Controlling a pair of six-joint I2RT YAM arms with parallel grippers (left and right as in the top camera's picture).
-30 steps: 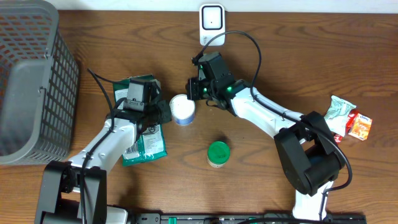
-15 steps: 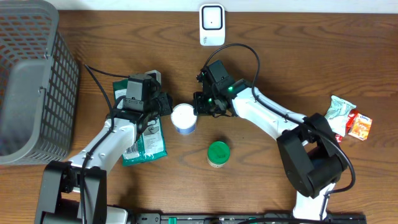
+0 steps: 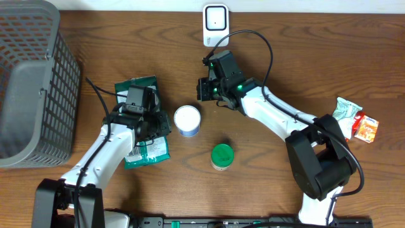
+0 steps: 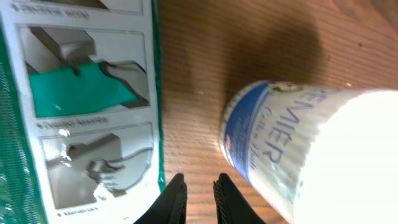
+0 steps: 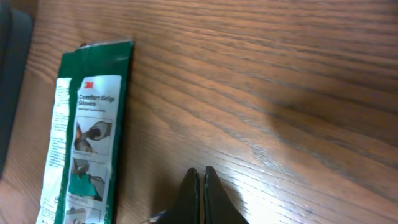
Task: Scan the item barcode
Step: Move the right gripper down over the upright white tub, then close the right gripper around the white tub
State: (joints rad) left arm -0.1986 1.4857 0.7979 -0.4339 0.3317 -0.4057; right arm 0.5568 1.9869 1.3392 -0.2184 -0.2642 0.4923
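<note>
The item is a small round tub [image 3: 187, 120] standing upright near the middle of the table [image 3: 304, 50], its plain white lid facing up. In the left wrist view its side carries a white label with blue lettering, part of which reads "Premier" and "Cotton", above a blue band at the base. No barcode shows on the side in view.

The left gripper [image 4: 200, 194] is low over the wood just to the left of the tub, between it and a green 3M Comfort Grip Gloves packet [image 3: 147, 144] that lies flat under the left arm. Its jaws stand only a sliver apart with nothing between them, and they do not touch the tub. The right gripper [image 5: 199, 186] is beyond the tub towards the far edge, its jaws pressed together and empty.

A white barcode scanner [image 3: 215, 24] stands at the middle of the far edge, well apart from the tub. A jar with a green lid [image 3: 222, 156] stands upright nearer the near edge, close to the tub but clear of it. A grey mesh basket [image 3: 31, 82] fills the far-left corner, and a pale green packet [image 3: 345, 109] and an orange packet [image 3: 366, 128] lie at the right edge.

The table is dark brown wood with a strong grain running across it. Only a thin pale strip of the room beyond the table shows.
</note>
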